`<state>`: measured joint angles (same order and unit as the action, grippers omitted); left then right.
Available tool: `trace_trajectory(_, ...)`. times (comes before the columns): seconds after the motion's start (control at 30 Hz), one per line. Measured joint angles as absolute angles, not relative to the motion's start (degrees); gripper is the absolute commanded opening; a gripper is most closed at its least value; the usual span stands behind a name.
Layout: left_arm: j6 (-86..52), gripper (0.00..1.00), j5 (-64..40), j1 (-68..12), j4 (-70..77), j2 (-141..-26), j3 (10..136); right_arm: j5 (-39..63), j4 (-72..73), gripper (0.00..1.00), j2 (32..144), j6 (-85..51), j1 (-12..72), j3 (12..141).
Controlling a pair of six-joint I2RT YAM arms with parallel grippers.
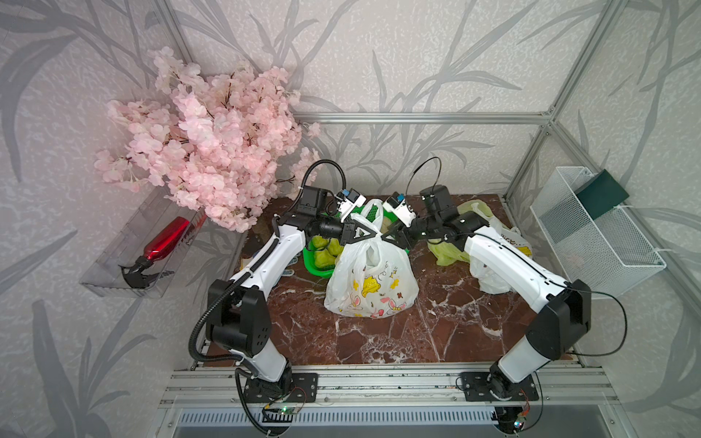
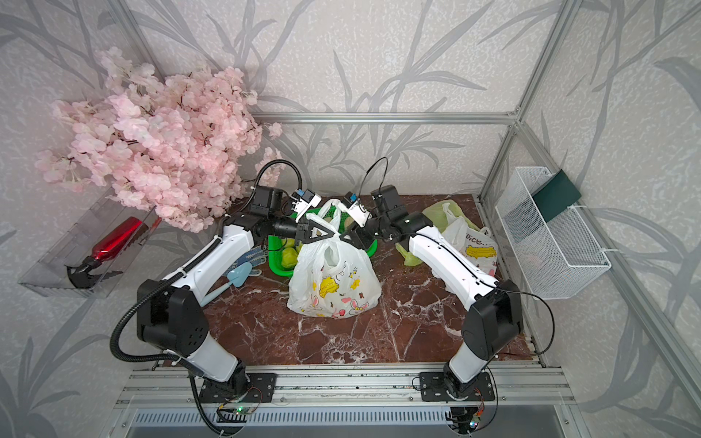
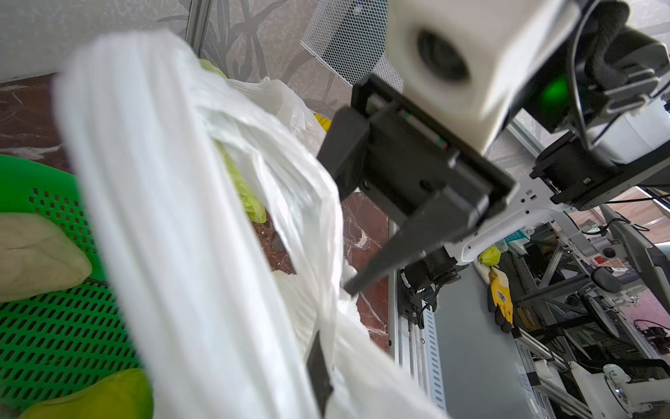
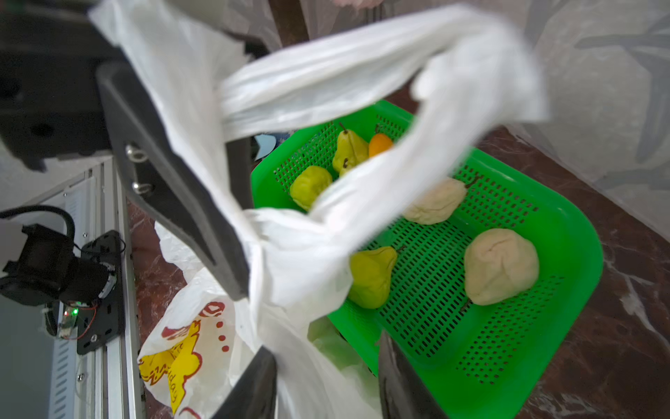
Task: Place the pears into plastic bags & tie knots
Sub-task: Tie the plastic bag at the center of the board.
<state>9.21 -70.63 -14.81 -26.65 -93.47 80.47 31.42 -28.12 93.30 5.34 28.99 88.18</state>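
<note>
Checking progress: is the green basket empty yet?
Not empty. The green basket holds green pears, cream-white pears and an orange pear, seen in the right wrist view.

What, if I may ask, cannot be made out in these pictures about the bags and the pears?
- Contents of the rabbit-print bag: opaque plastic hides them in both top views.
- Left hand: a blurred handle mostly covers its fingers in the left wrist view.
- Green basket: in both top views the bag and the left arm hide most; the handle crosses its pears in the right wrist view.
</note>
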Motion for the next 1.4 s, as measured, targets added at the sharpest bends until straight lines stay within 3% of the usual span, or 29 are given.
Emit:
trace_trajectory(0.27,12.5,0.0,-69.9,-14.9,-27.0,-93.1,79.3,37.4,-27.8,0.56,98.0,-16.8,25.6,102.2)
trace_trajectory(0.57,14.2,0.0,-69.3,-15.2,-27.7,-92.8,79.3,37.4,-38.4,0.56,109.8,-20.2,27.2,118.6)
trace_trajectory(0.73,14.6,0.0,-69.2,-15.2,-27.9,-92.6,79.3,38.1,-40.9,0.42,111.9,-20.6,27.9,121.6)
trace_trajectory(0.87,14.6,0.0,-68.8,-15.2,-28.3,-92.6,79.3,39.5,-41.7,0.13,112.3,-21.1,28.2,123.1)
trace_trajectory(0.97,14.3,0.02,-67.7,-15.2,-28.2,-92.1,79.1,40.2,-41.5,0.03,112.3,-21.4,28.3,123.4)
trace_trajectory(1.1,12.6,0.19,-66.5,-14.8,-26.7,-90.8,77.1,41.2,-38.8,0.0,111.3,-22.4,28.3,120.6)
trace_trajectory(1.17,10.9,0.21,-65.8,-14.5,-25.9,-90.4,75.9,41.3,-36.3,0.0,109.6,-23.1,28.3,117.4)
trace_trajectory(1.4,7.5,0.01,-64.8,-14.4,-24.4,-90.4,75.1,41.6,-27.0,0.0,99.8,-26.0,28.6,104.0)
